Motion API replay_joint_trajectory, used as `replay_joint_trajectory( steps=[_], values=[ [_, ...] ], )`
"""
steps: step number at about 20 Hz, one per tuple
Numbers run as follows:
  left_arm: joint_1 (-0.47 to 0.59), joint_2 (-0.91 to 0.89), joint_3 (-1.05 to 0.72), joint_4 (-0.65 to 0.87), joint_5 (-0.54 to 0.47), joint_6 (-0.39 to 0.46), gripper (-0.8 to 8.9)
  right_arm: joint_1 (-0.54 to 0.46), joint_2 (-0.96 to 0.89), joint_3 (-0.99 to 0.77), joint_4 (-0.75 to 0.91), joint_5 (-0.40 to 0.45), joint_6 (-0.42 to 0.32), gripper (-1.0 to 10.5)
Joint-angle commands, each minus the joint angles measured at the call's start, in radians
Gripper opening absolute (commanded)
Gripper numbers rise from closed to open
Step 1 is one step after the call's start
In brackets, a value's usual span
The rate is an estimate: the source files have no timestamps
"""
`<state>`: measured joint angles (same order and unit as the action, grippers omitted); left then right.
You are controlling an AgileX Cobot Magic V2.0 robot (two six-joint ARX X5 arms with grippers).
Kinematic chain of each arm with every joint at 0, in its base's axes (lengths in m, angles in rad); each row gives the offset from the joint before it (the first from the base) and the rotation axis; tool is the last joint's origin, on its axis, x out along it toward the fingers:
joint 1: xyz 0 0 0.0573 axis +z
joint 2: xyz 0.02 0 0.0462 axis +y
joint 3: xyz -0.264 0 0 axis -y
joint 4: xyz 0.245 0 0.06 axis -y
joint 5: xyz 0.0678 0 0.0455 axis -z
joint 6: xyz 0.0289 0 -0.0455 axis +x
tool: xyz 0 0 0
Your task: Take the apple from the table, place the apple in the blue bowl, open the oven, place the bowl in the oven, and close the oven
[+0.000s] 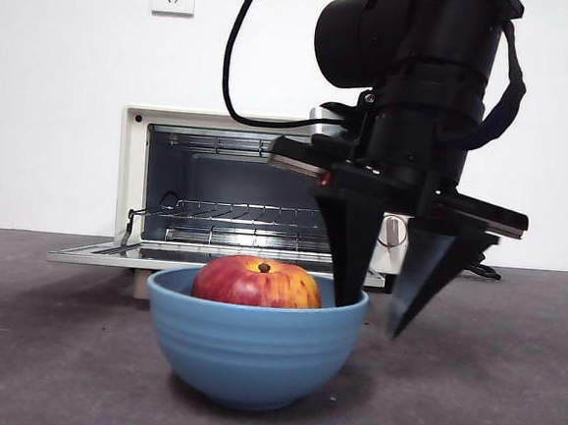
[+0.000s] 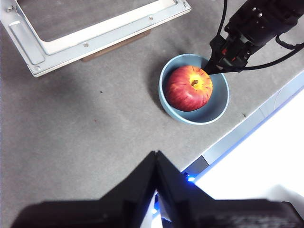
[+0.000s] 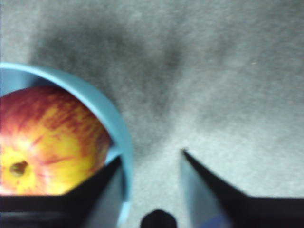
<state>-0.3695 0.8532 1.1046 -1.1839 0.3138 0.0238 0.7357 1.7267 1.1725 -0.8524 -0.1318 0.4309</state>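
Sitting stem-up in the blue bowl [image 1: 254, 343], the apple [image 1: 257, 281] shows red skin with yellow streaks in the front view; its lower half is hidden by the bowl wall. Bowl stands on the grey surface [image 1: 45, 371] in front of the oven [image 1: 134, 176], whose door lies flat open, racks visible. Right hand [image 1: 379, 314] straddles the bowl's rim, jaws spread: one inside, one outside, not yet closed on it.

Left wrist view: left hand [image 2: 156, 156] high over the surface, jaws pressed together, well apart from the bowl. Apple's stem dimple faces the camera. Only the oven door frame [image 2: 95, 33] shows, cut off.

Right wrist view: blurry; apple partly cropped, rim passes between the two parted jaws.
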Motion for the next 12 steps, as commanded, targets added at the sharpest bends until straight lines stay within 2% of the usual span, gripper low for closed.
replay_joint_trajectory(
  steps=[1, 5, 8, 12],
  values=[
    [-0.003, -0.003, -0.010, 0.002, 0.000, 0.015, -0.05, 0.005, 0.010, 0.003, 0.012, 0.000, -0.012, -0.1],
    [-0.003, -0.003, -0.010, -0.005, 0.000, 0.021, -0.05, 0.005, 0.010, 0.024, 0.014, 0.010, -0.007, -0.1],
    [-0.003, -0.003, -0.010, -0.005, 0.000, 0.021, -0.05, 0.003, 0.010, 0.114, -0.023, 0.061, 0.019, -0.1],
    [-0.003, -0.003, -0.010, -0.005, 0.000, 0.021, -0.05, -0.008, 0.010, 0.239, 0.026, 0.113, 0.115, -0.1]
  ],
)
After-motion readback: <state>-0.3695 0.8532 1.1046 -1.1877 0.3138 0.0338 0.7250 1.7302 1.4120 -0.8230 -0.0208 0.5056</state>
